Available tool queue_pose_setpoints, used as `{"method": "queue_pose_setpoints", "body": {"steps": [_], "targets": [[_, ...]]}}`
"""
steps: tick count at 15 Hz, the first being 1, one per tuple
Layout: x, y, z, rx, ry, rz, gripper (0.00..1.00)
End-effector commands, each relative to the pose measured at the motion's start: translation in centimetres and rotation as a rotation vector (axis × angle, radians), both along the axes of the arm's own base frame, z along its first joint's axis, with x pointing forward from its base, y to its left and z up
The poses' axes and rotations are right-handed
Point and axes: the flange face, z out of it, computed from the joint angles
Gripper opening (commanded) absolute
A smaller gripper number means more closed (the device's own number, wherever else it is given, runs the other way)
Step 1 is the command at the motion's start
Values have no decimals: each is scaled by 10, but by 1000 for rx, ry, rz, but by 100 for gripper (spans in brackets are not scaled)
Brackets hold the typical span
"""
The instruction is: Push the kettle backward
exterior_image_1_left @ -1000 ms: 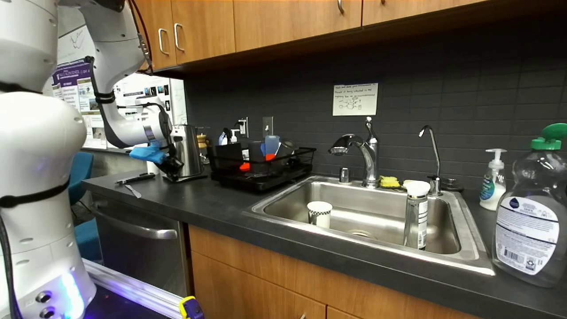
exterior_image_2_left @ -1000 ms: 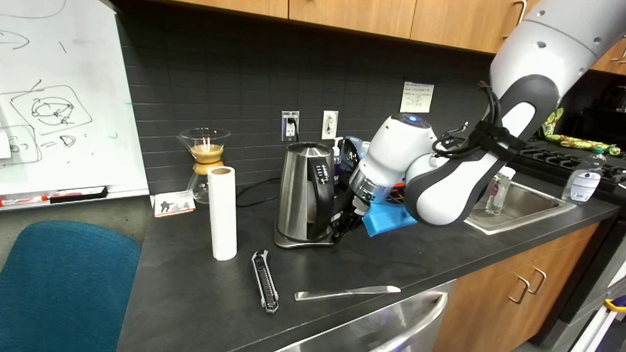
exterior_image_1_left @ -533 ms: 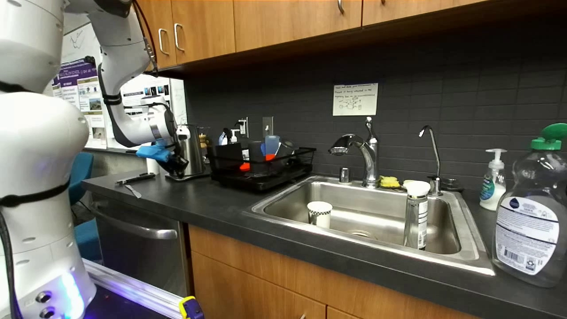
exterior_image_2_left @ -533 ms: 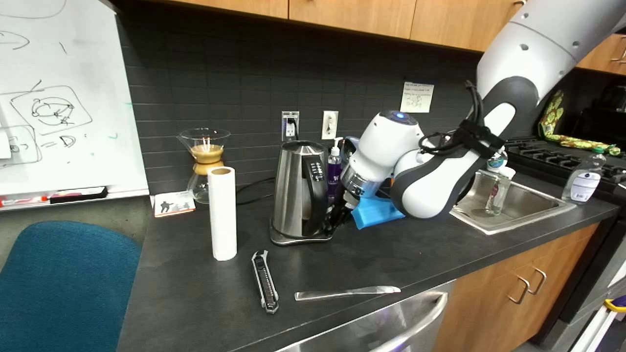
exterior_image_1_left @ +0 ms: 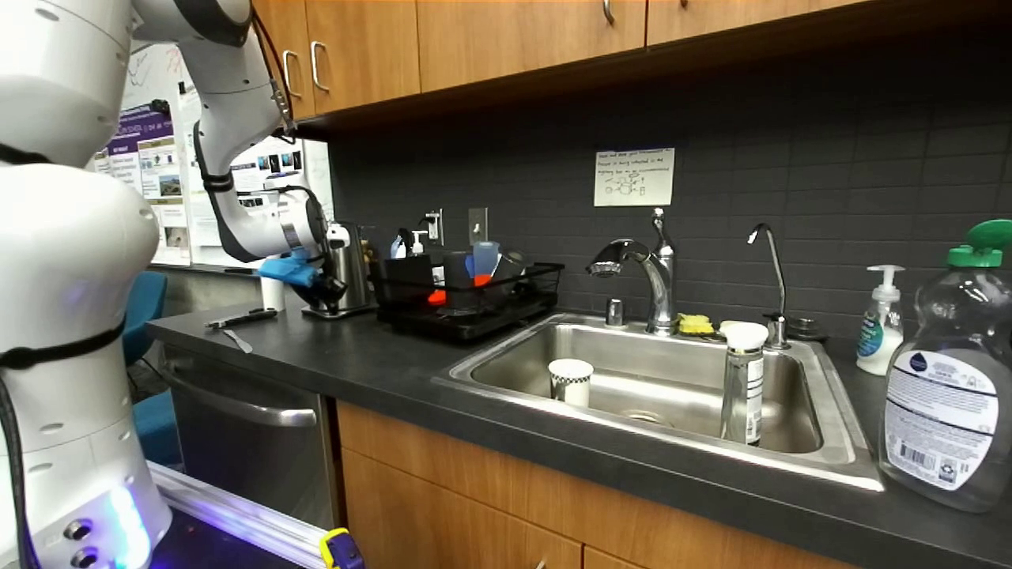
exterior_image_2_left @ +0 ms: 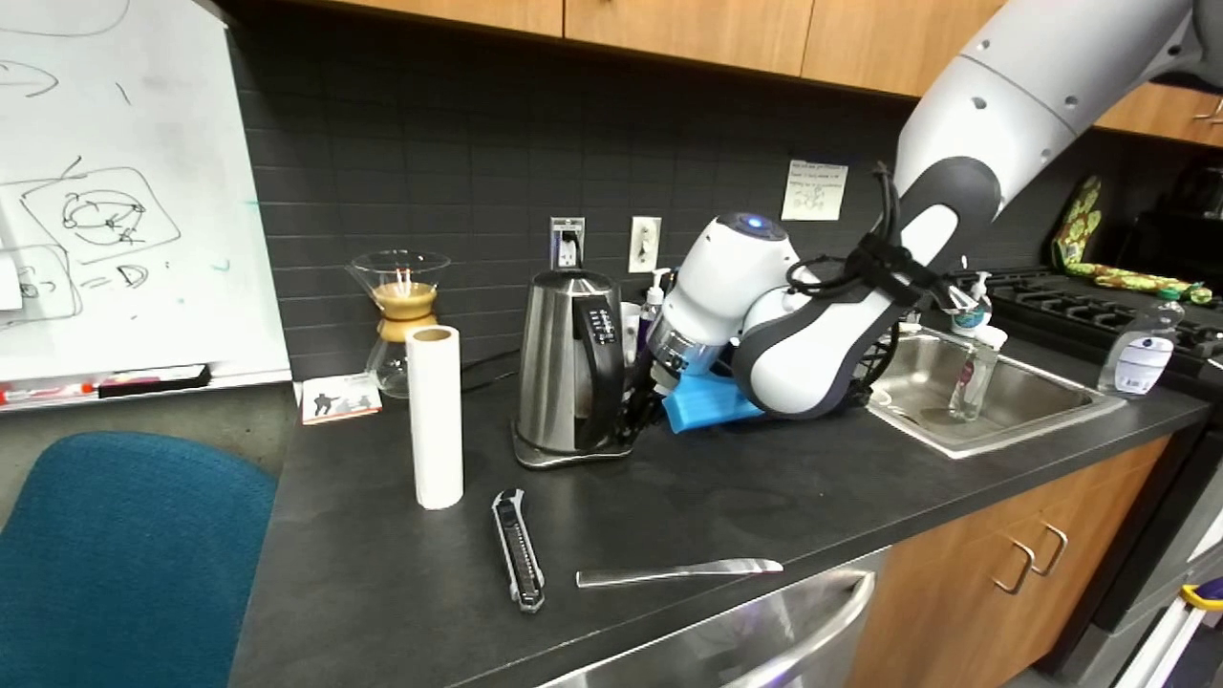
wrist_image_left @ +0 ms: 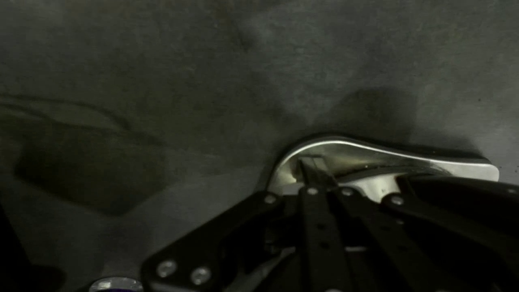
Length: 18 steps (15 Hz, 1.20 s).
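In an exterior view, far left: whiteboard (exterior_image_2_left: 115, 210), blue chair (exterior_image_2_left: 134, 554) below it. On the dark counter (exterior_image_2_left: 382, 573), a glass coffee maker (exterior_image_2_left: 406, 301) toward the back; nearer, a white roll (exterior_image_2_left: 437, 420) on end. Just right of it, box cutter (exterior_image_2_left: 519, 551) lying flat. Then the kettle (exterior_image_2_left: 554, 363), upright on its metal base (exterior_image_2_left: 570, 458), handle (exterior_image_2_left: 608, 373) turned right. Low at the handle side, the gripper (wrist_image_left: 329, 191); wrist view shows its fingers drawn together, seen against the base's rounded end. Contact with the kettle: cannot tell. Table knife (exterior_image_2_left: 680, 571) flat near the counter's front edge. Blue wrap (exterior_image_2_left: 707, 403) under the white arm (exterior_image_2_left: 812, 358). Farther right, sink (exterior_image_2_left: 1037, 420) with a bottle (exterior_image_2_left: 975, 377) standing inside; dish soap (exterior_image_2_left: 1142, 354) beyond.
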Motion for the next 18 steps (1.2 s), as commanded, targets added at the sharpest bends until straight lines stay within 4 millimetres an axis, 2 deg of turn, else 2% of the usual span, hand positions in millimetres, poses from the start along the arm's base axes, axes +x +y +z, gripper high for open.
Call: {"method": "queue_pose_setpoints", "body": {"steps": [1, 18], "targets": [[31, 1, -3, -5, -10, -13, 0], [127, -8, 9, -9, 8, 25, 0]]}}
